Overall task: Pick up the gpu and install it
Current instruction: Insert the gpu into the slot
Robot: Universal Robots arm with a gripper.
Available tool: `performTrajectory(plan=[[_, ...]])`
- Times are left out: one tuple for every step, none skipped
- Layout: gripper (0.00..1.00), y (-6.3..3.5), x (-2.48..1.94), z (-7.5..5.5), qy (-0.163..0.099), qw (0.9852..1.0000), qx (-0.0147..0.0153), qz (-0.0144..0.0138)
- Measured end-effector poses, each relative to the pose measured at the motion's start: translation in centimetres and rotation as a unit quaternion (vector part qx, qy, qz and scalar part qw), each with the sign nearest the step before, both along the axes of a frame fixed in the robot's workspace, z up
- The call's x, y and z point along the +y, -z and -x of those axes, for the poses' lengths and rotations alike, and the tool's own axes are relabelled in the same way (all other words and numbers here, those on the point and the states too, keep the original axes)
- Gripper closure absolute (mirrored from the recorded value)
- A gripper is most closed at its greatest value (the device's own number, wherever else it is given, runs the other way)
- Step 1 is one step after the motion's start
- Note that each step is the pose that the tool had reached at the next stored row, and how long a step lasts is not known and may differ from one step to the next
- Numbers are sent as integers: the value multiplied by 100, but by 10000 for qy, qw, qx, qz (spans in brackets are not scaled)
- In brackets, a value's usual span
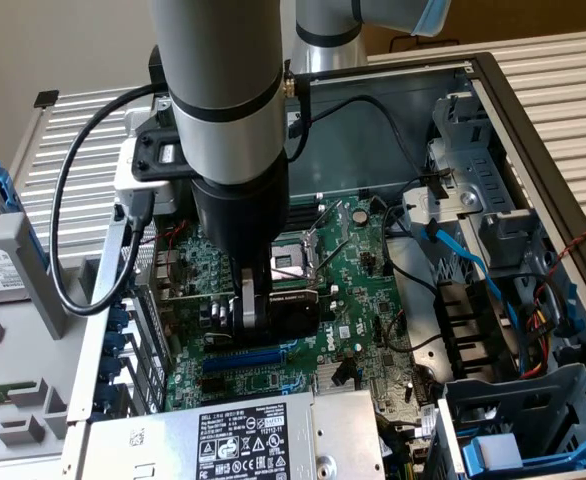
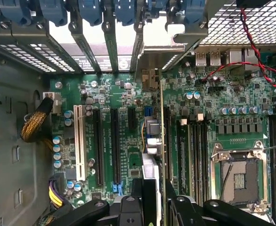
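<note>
Closest to the wrist camera, the tool (image 2: 159, 205) was seen clamped on the gpu (image 2: 162, 141), which was held edge-on at the lower centre of the frame, over the motherboard (image 2: 105, 94), with its silver bracket (image 2: 152, 66) higher up. The card was judged light, stiff and fragile, and best taken by its long edges rather than its components.

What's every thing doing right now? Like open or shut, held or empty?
gpu, standing on edge over the motherboard, gripped by the jaws.
jaws, shut on the gpu.
computer case, side open.
blue slot, empty.
white slot, empty.
</note>
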State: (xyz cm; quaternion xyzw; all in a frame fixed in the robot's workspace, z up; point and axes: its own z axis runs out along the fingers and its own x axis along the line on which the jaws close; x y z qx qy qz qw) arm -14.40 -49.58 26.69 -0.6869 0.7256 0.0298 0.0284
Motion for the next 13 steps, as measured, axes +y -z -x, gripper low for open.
performTrajectory(plan=[[72,0,0,0,1,10000,0,0],[72,0,0,1,1,10000,0,0],[72,0,0,1,1,10000,0,1],[72,3,3,2,2,10000,0,0],[72,6,9,5,2,10000,0,0],[72,11,16,8,2,10000,-1,0],[72,15,23,13,1,10000,-2,0],[72,21,30,20,1,10000,-3,-1],[72,24,40,27,1,10000,-3,1],[72,27,50,33,1,10000,-2,1],[72,29,56,38,1,10000,-3,1],[72,30,58,43,1,10000,-3,0],[72,30,59,49,1,10000,-3,1]])
